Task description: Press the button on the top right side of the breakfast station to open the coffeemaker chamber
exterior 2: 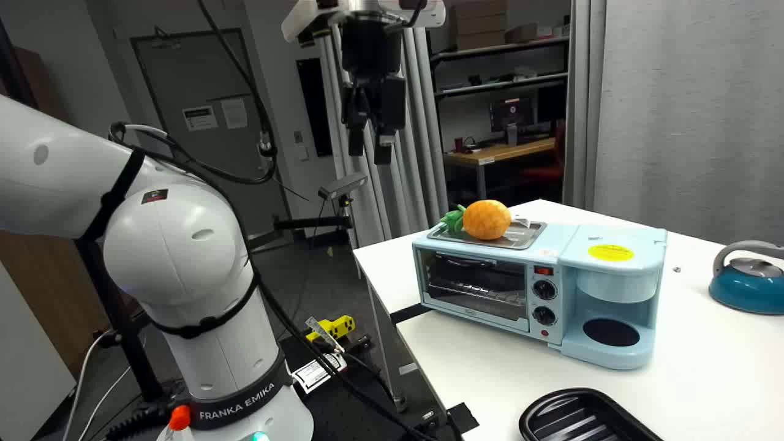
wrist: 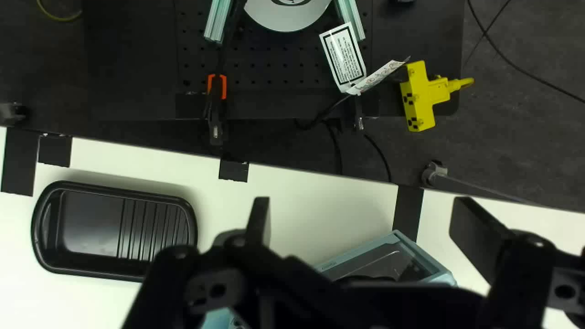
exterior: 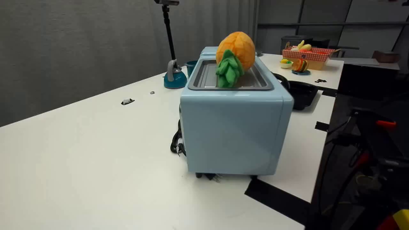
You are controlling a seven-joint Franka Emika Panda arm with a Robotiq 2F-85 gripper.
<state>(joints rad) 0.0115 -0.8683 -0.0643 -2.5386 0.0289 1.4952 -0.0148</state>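
Observation:
The light-blue breakfast station stands upright on the white table in both exterior views (exterior: 233, 134) (exterior 2: 569, 306). Its coffeemaker section has a lid (exterior 2: 579, 248) with a yellow sticker, and the lid is shut. A small detail shows at the lid's right edge, too small to identify as a button. My gripper (exterior 2: 369, 147) is high in the air, in front of and well above the station, touching nothing. In the wrist view my gripper (wrist: 361, 224) has its fingers wide apart with nothing between them. Part of the station's oven door (wrist: 384, 260) shows below, partly hidden by the gripper body.
An orange-and-green plush pineapple (exterior: 238, 48) lies on the station's top tray. A black pan (wrist: 114, 228) sits near the table edge. A teal kettle (exterior 2: 747, 285) stands beyond the coffeemaker side. A checked basket (exterior: 314, 64) and toy burger (exterior: 301, 65) are farther along the table.

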